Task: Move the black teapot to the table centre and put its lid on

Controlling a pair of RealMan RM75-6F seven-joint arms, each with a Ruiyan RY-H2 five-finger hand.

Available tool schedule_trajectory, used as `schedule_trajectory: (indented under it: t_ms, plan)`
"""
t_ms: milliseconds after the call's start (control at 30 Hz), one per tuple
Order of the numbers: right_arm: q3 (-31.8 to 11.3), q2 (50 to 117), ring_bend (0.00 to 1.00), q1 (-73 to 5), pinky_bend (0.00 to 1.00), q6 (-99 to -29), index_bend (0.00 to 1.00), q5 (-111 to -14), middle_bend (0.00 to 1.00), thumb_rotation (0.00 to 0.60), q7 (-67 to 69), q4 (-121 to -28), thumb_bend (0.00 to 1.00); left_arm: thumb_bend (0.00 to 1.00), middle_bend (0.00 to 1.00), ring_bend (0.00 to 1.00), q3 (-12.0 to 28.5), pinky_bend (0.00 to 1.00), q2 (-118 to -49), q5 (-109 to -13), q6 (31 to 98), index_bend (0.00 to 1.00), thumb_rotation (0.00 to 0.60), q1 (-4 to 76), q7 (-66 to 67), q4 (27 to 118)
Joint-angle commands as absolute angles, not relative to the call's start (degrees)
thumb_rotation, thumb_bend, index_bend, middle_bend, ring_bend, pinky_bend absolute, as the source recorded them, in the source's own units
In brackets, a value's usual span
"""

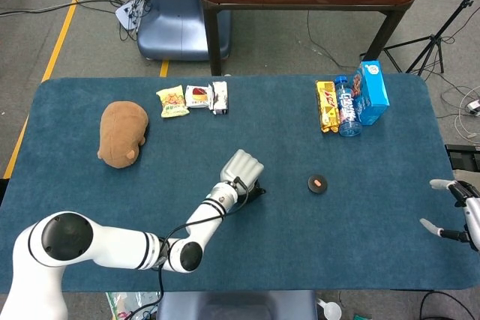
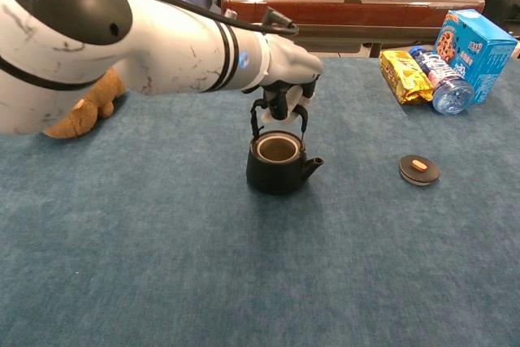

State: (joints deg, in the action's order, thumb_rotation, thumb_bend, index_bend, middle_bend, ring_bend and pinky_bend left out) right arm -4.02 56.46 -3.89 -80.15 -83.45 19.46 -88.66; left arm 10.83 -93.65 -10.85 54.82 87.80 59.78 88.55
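Teapot [image 2: 279,164] sits upright near table [image 1: 75,185] centre, mouth open, spout toward the lid [image 2: 419,170], which lies flat, apart on its right. Left hand [image 2: 280,91] is clamped on the raised handle from above. Right hand [image 1: 454,211] hangs at the right edge, fingers apart, empty.

Risks: releasing with a sideways tug could tip or swing the pot; the low flat lid may slide when pinched. Snacks [image 1: 191,99], bottle [image 1: 346,110] and plush [image 1: 124,133] lie well back; cloth around pot and lid is open.
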Motion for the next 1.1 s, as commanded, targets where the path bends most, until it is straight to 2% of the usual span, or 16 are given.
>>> schedule_trajectory:
  t_ms: [33, 867, 1100]
  plan:
    - [-4.01, 56.43, 0.23, -3.92, 0.43, -80.16, 0.29, -83.48, 0.33, 0.6, 19.51, -88.66, 0.0, 0.92, 0.78, 0.49, 10.86, 0.68, -94.05, -11.32, 55.0, 0.67, 0.6, 87.81, 59.31, 88.06]
    - [-4.11, 56.46, 0.23, -3.83, 0.43, -80.42, 0.3, -83.26, 0.33, 0.6, 19.72, -88.83, 0.0, 0.92, 0.78, 0.49, 10.17, 0.68, -96.74, -12.23, 55.25, 0.66, 0.6, 87.27, 58.77, 86.22]
    - [-4.04, 56.45, 0.23, -3.8, 0.43, -80.38, 0.3, -83.32, 0.33, 0.6, 19.8, -88.72, 0.0, 0.92, 0.73, 0.48, 10.28, 0.68, -96.84, -13.01, 55.42, 0.56, 0.6, 86.94, 58.3, 86.33]
